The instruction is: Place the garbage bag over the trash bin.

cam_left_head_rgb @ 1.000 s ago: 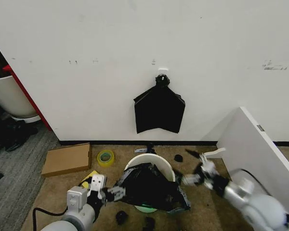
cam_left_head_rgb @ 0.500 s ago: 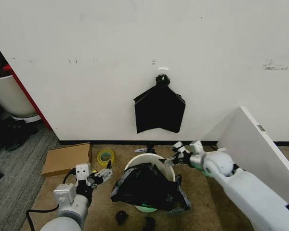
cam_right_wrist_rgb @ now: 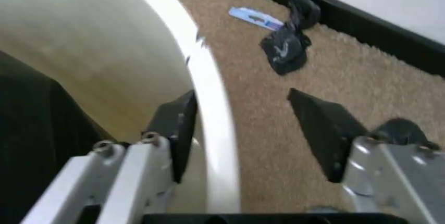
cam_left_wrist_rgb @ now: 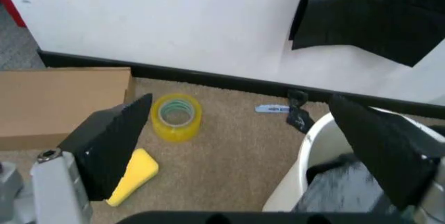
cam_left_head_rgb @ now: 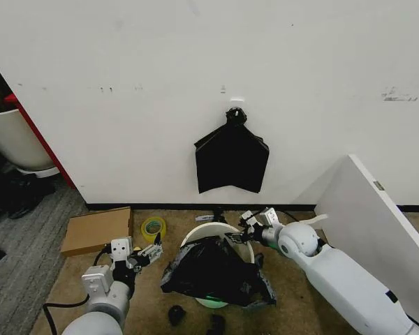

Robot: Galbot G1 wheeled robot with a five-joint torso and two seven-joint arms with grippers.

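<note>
**Right gripper [cam_left_head_rgb: 236,237] open at bin rim**

Straddles the white trash bin's [cam_left_head_rgb: 216,229] far rim, jaws spread, holding nothing. Left gripper [cam_left_head_rgb: 153,250] open too, left of the bin. Garbage bag [cam_left_head_rgb: 213,272] draped over the bin's near side.

Black garbage bag slumped over the near side of the white trash bin

The trash bin [cam_left_head_rgb: 218,232] is a round white plastic bucket standing upright on tan carpet close to the wall, its far rim bare and its pale green base peeking out below the plastic at the front. The garbage bag [cam_left_head_rgb: 213,273] is thin, glossy black and heavily crinkled; it lies bunched across the bin's mouth and spills down the near side toward the floor, leaving the back arc of the rim uncovered. From the left wrist view, the bin [cam_left_wrist_rgb: 316,146] shows its curved white wall with dark bag [cam_left_wrist_rgb: 341,187] plastic inside.
</note>
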